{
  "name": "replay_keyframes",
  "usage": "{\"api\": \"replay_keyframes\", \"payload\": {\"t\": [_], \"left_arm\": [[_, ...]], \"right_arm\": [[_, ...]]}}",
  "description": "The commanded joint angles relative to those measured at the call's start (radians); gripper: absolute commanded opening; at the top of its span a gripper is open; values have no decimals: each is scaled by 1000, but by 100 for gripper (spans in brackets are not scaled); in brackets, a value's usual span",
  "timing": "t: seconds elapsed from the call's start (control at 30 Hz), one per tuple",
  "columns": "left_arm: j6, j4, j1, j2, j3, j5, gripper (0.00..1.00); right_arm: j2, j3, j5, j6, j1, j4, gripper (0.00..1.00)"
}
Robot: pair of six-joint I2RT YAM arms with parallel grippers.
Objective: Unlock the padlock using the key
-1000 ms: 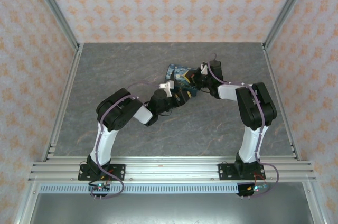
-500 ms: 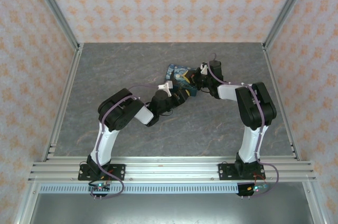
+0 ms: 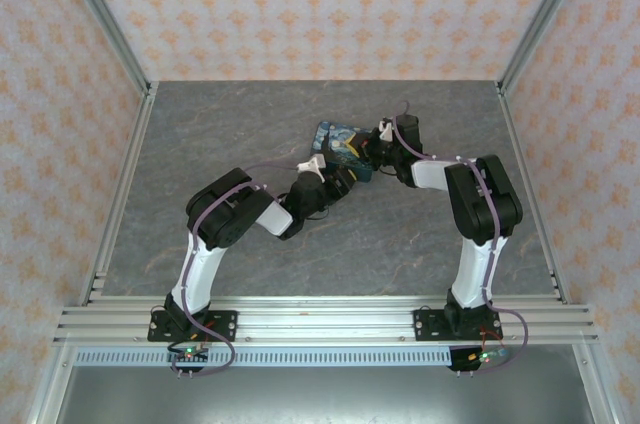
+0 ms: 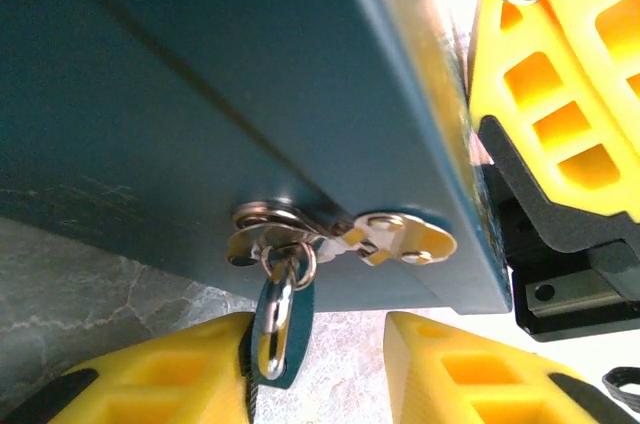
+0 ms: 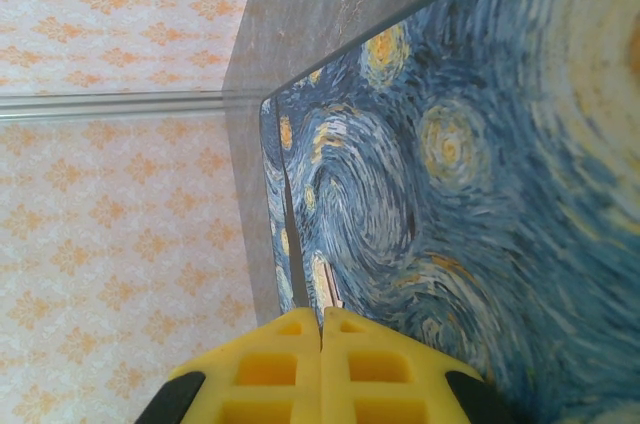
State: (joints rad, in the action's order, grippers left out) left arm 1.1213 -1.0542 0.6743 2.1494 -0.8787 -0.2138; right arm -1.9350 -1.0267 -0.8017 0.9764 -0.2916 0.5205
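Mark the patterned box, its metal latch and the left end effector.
patterned box [image 3: 336, 140], top external view, on its painted lid.
metal latch [image 4: 405, 237], left wrist view, on its right-hand plate.
left end effector [image 4: 320, 344], left wrist view, midway between its yellow fingertips.

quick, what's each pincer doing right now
left pincer: open, straddling the padlock
right pincer: closed on the key
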Motion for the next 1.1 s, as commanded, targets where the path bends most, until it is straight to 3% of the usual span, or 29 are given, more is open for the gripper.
{"api": "replay_keyframes", "payload": {"t": [0.0, 0.43, 0.7, 0.8, 1.07], "left_arm": [[13, 207, -5, 29, 9, 83, 37], [76, 173, 0, 50, 21, 137, 28], [97, 158, 2, 58, 17, 136, 11], [97, 173, 2, 47, 18, 124, 0], [79, 263, -2, -25, 40, 62, 0]], "right_arm": [[-43, 10, 5, 1, -11, -44, 0], [-45, 19, 1, 0, -11, -36, 0], [-42, 12, 0, 7, -9, -34, 0], [-35, -7, -5, 19, -4, -25, 0], [61, -58, -16, 43, 6, -22, 0]]}}
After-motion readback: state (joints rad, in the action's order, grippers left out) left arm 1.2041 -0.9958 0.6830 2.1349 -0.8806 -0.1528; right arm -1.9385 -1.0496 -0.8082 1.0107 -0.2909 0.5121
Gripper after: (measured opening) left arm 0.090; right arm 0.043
